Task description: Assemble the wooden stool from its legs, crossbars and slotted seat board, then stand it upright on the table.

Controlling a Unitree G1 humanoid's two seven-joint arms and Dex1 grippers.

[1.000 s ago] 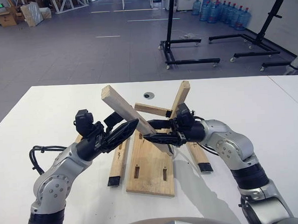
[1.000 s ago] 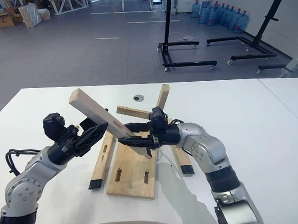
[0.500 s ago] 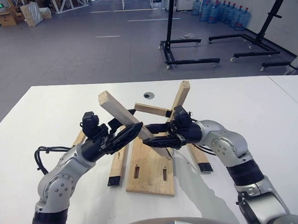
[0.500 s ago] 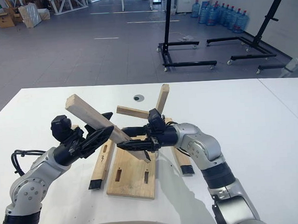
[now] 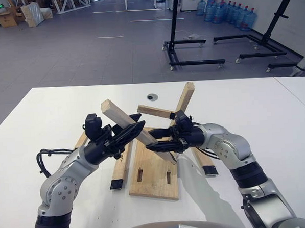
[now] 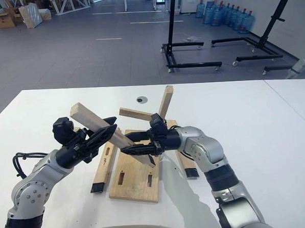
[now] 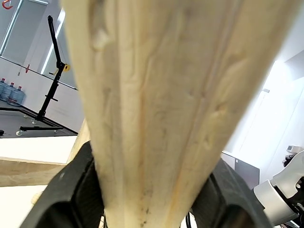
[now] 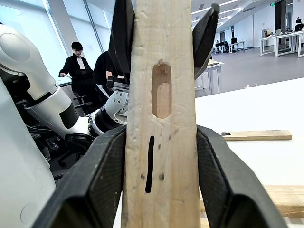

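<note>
Leg (image 5: 119, 113) x1, clamped by both L gripper (image 5: 138, 126) & R gripper (image 5: 155, 139); seat board (image 5: 153, 181) x1 under them; crossbar (image 5: 155, 112) x1 beyond.

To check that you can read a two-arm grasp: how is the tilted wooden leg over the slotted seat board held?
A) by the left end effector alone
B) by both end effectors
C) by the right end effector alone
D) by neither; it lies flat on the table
B: the left end effector and the right end effector each clamp the tilted leg, its lower end over the seat board.
</note>
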